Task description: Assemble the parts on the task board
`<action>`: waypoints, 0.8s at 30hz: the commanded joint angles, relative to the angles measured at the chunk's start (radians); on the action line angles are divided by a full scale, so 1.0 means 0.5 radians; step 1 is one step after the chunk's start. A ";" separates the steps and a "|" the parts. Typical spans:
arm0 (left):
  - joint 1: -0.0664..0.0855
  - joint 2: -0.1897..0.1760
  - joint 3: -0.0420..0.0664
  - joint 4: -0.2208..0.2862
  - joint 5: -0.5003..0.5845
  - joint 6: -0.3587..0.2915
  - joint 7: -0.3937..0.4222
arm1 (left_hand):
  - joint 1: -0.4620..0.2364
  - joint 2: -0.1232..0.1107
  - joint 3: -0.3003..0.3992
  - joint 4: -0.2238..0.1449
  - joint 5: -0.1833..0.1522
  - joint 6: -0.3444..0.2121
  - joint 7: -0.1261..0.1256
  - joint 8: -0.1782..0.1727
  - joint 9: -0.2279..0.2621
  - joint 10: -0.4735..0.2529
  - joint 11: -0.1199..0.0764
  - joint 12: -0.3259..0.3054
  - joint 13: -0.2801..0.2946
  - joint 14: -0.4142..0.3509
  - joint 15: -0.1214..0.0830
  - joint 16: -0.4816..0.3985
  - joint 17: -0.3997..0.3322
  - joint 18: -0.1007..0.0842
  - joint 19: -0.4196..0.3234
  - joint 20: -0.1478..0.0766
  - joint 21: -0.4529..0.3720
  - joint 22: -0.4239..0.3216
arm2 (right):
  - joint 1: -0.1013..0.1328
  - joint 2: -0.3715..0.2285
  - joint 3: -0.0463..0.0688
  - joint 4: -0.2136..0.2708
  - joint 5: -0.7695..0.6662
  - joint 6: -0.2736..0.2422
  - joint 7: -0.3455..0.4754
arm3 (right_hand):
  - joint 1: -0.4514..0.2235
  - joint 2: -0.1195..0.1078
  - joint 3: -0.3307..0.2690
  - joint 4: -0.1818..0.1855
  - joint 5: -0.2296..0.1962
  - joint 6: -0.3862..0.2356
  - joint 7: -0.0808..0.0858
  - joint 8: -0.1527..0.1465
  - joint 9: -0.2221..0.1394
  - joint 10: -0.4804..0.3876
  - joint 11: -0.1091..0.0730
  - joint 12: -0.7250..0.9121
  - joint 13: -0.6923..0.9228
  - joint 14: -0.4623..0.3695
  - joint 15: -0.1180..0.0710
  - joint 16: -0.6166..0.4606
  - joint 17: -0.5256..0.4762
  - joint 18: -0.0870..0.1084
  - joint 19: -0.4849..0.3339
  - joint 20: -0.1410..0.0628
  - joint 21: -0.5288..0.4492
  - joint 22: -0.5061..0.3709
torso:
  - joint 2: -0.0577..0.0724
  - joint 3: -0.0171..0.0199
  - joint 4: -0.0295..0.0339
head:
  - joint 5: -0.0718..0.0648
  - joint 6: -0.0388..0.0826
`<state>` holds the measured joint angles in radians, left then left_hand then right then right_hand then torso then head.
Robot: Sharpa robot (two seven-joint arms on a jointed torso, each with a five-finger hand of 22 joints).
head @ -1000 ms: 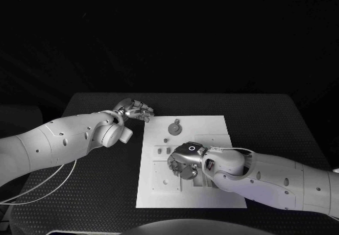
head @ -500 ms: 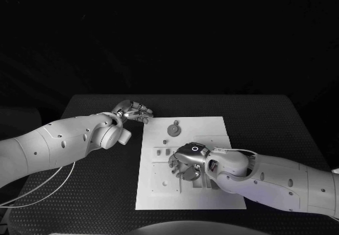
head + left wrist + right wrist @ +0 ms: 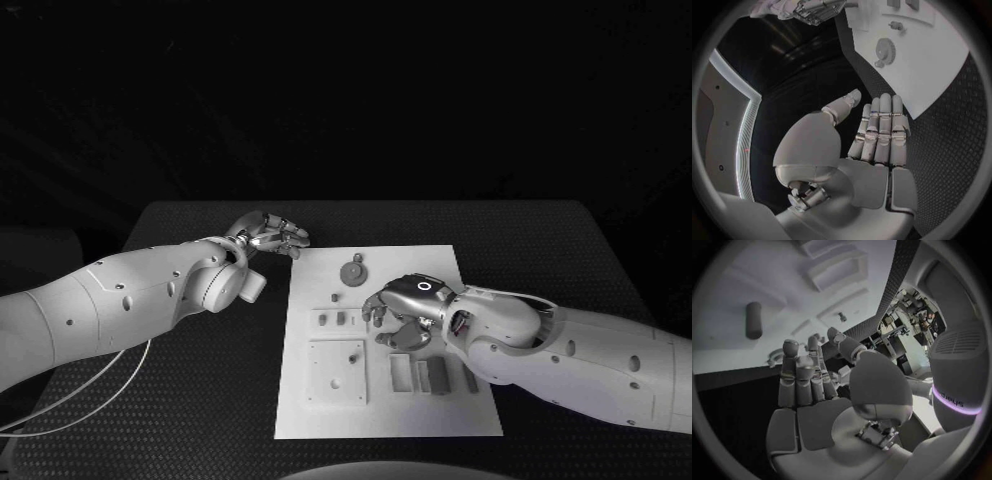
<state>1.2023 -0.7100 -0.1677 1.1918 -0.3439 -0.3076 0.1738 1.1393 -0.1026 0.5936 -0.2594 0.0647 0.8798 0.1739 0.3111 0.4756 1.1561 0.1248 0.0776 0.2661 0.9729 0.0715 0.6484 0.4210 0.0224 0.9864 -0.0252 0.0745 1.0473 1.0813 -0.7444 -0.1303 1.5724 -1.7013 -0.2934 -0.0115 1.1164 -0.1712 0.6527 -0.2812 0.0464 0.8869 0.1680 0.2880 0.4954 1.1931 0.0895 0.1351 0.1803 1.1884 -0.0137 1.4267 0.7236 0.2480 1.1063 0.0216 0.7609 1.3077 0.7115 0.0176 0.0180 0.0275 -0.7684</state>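
Observation:
The white task board [image 3: 310,415] lies mid-table. On it are grey parts: a round gear-like piece [image 3: 355,266] near the far edge, small pegs [image 3: 335,320] left of centre, and upright bars [image 3: 400,372] in slots nearer me. My right hand [image 3: 407,310] hovers over the board's middle, fingers spread downward, holding nothing. In the right wrist view its fingers [image 3: 798,375] are extended toward the board, where a dark cylindrical peg [image 3: 753,319] lies. My left hand [image 3: 271,233] stays on the table off the board's far left corner. Its fingers [image 3: 879,130] are straight and empty, and the gear [image 3: 884,48] is in view beyond them.
The black textured table [image 3: 173,400] surrounds the board on all sides. A square recessed plate [image 3: 336,370] sits in the board's near-left part. A white cable [image 3: 101,385] hangs beside my left arm.
My right hand has moved away from the near bars toward the board's middle and far side, uncovering the bars. The left hand has barely shifted.

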 commanded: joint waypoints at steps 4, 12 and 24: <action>0.005 0.010 0.002 -0.001 0.037 -0.025 0.073 | -0.016 -0.001 -0.009 0.012 -0.008 0.019 -0.012 0.015 0.003 0.027 -0.007 0.010 0.005 0.022 0.000 -0.015 0.012 0.016 0.021 -0.003 -0.005 -0.004 | 0.088 -0.118 0.045 0.024 0.377 -0.031 0.099 | 0.004 -0.006 -0.003 0.010 0.008 0.014 -0.003 0.008 -0.001 0.004 0.014 0.013 0.003 0.012 -0.002 -0.007 0.002 0.028 0.014 0.000 0.001 0.042 | 0.001 -0.0015 -0.002 | -0.011 0.015; 0.005 0.016 0.002 -0.006 0.039 -0.016 0.074 | -0.016 -0.001 -0.010 0.012 -0.008 0.020 -0.013 0.016 0.003 0.030 -0.009 0.011 0.005 0.024 -0.001 -0.018 0.016 0.016 0.022 -0.004 -0.005 -0.004 | 0.164 -0.214 0.069 -0.036 0.362 0.063 0.125 | -0.030 -0.052 -0.028 0.020 0.008 0.004 -0.001 0.005 -0.004 -0.006 0.017 0.006 0.000 0.000 0.001 -0.014 0.004 0.028 0.001 0.006 -0.004 0.041 | 0.001 -0.0002 0.000 | -0.024 0.022; 0.005 0.016 0.001 -0.006 0.039 -0.010 0.076 | -0.017 -0.002 -0.012 0.012 -0.008 0.018 -0.012 0.015 0.002 0.030 -0.009 0.010 0.005 0.025 -0.001 -0.020 0.019 0.016 0.022 -0.004 -0.006 -0.005 | 0.160 -0.254 0.057 -0.073 0.087 0.215 0.067 | -0.048 -0.100 -0.026 0.061 0.008 -0.011 -0.020 0.001 -0.008 -0.036 0.032 -0.012 -0.007 -0.015 0.016 -0.018 0.008 0.028 -0.011 0.011 -0.011 0.040 | 0.001 -0.0007 0.000 | -0.033 0.021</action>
<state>1.2024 -0.7042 -0.1677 1.1870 -0.3315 -0.3134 0.1950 1.1394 -0.1026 0.5910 -0.2568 0.0647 0.8840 0.1709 0.3133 0.4759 1.1667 0.1213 0.0778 0.2676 0.9774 0.0731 0.6425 0.4291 0.0223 0.9901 -0.0287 0.0745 1.0462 1.1633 -0.8728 -0.1008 1.5361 -1.5871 -0.2425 0.0263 1.0915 -0.2121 0.6395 -0.2560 0.0463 0.8815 0.1626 0.2880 0.4922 1.1931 0.0896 0.1351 0.1778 1.1842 -0.0096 1.4230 0.7259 0.2477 1.1070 0.0241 0.7609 1.3075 0.7121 0.0176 0.0177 0.0111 -0.7576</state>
